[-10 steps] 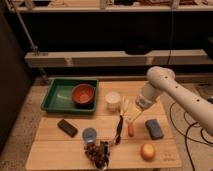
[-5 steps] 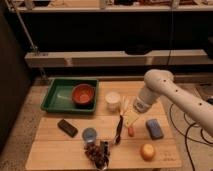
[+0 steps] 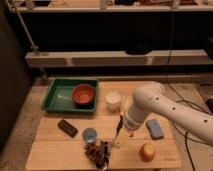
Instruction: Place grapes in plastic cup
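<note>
Here, gripper (image 3: 119, 135) at lower centre, fingers spread, holding nothing, just right of cup (image 3: 90, 135), above grapes (image 3: 96, 152).

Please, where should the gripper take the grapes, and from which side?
I would grip the grapes across the middle of the bunch, coming from above: it lies low and bumpy at the table's front edge, with the plastic cup close behind. The gripper, open, hangs beside them, toward the view's right.

- Green tray (image 3: 56, 98), back left on the wooden table (image 3: 50, 150) — orange-red bowl (image 3: 83, 95) inside it.
- White cup (image 3: 113, 101) just right of the tray.
- Black block (image 3: 67, 127), left; blue block (image 3: 154, 128) and yellow-orange fruit (image 3: 146, 151), right.
</note>
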`<state>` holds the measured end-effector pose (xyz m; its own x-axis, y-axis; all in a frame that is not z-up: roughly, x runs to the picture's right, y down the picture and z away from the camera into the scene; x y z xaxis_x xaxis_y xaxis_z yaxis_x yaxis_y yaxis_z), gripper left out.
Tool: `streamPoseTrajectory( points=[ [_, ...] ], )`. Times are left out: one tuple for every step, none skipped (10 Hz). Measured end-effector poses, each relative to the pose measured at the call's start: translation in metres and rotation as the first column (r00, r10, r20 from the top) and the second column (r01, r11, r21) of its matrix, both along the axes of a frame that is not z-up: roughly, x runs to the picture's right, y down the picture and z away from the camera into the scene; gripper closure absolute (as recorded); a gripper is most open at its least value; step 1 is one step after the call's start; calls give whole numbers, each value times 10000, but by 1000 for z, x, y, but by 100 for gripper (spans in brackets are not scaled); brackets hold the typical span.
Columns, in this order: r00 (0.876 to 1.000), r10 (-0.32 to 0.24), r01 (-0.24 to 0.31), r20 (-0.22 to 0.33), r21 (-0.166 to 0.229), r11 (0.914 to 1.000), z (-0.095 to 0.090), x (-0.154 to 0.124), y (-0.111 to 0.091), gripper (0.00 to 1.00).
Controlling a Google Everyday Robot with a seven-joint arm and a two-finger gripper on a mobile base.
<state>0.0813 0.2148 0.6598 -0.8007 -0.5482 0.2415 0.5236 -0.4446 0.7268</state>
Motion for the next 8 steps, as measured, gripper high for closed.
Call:
streamPoseTrajectory(
  points=[
    [9996, -213, 207, 186, 342, 9992, -12, -7, 10, 20],
    [9985, -386, 366, 397, 496, 9981, -17, -11, 15, 20],
    [9979, -448, 423, 466, 536, 9977, -18, -13, 17, 20],
    [9979, -454, 428, 468, 548, 9976, -18, -12, 17, 20],
    [9980, -437, 412, 456, 545, 9977, -18, -12, 17, 20],
    [9980, -437, 411, 460, 550, 9976, -18, -12, 16, 20],
    [9980, -425, 400, 459, 544, 9977, -18, -12, 16, 20],
    [9979, -541, 522, 355, 539, 9972, -18, -13, 18, 20]
  ],
)
